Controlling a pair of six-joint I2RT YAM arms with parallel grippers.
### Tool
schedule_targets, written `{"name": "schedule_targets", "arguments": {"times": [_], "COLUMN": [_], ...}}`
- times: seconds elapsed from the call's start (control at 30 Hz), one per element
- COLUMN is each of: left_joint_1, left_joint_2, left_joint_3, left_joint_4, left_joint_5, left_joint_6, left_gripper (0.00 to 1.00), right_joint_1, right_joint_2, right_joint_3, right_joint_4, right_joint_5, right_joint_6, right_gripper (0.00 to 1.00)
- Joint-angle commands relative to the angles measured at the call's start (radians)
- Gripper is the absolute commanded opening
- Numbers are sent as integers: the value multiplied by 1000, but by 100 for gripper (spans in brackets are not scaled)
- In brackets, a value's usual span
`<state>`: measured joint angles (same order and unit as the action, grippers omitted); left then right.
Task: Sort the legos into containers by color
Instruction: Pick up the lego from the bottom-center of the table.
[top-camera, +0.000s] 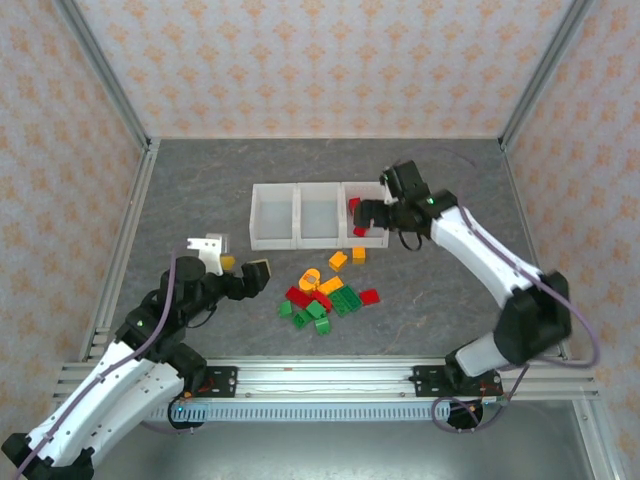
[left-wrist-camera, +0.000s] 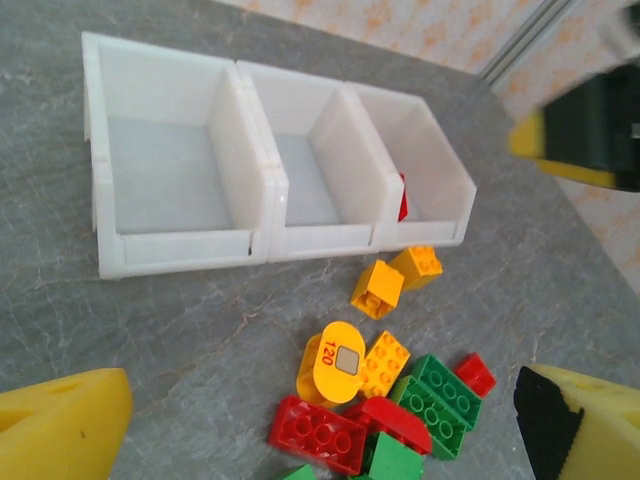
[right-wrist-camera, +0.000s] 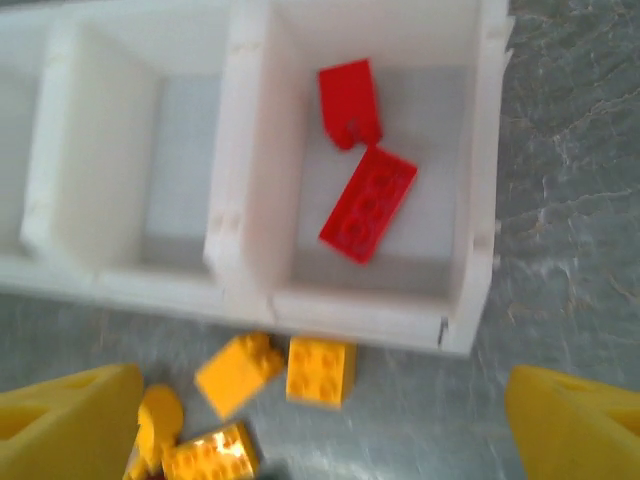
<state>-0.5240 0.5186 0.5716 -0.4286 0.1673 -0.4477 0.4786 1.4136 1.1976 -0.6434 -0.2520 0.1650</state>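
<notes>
Right pincer (top-camera: 366, 214) is positioned over the bin at the right end of the row of containers (top-camera: 300, 243), in the upper middle of the top view. Its jaws are spread wide and nothing is gripped between them. Two red legos (right-wrist-camera: 368, 203) are seen lying inside that bin, one just behind the other. No brick is shown in the middle bin or in the bin at the left of the row. Left pincer (top-camera: 236, 260) is placed at the left of the frame, likewise spread open and holding nothing, near the loose heap (top-camera: 320, 298) on the desk (top-camera: 190, 190).

In that heap, below the containers, red, green and orange-yellow bricks are mixed together, and two orange bricks (left-wrist-camera: 378, 288) are found just in front of the right bin. The task is judged to be barely begun: only red is started, more red bricks are left in the heap, and no green or orange brick is sorted yet.
</notes>
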Motion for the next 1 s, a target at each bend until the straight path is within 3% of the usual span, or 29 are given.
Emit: {"name": "schedule_targets", "arguments": {"times": [0.0,0.13,0.23,0.43,0.63,0.77,0.97], "left_joint_1": [-7,-8,-7,-19,-28,-28,-29], "left_joint_2": [10,-1,-5,11,20,-3,-15], "left_joint_3": [26,22,21,19,23,17,8], "left_joint_4": [-14,-8,-8,-9,-12,-3,7], "left_joint_5": [22,21,26,29,34,29,49], "left_joint_6": [2,-1,-4,-9,-6,-3,4], "left_gripper": [99,99,99,99,99,99,99], "right_joint_1": [108,291,322,322,353,352,351], "right_joint_2": [-133,-382,-495,-434,-364,-342,-238], "right_joint_3": [-120,-303,-390,-531,-615,-685,-657], "right_joint_4": [-35,62,123,106,211,339,419], "right_joint_5": [-10,60,94,182,199,283,237], "right_joint_6": [-192,-534,-718,-1010,-1112,-1157,-1150], "right_gripper": [88,91,99,100,98,98,97]}}
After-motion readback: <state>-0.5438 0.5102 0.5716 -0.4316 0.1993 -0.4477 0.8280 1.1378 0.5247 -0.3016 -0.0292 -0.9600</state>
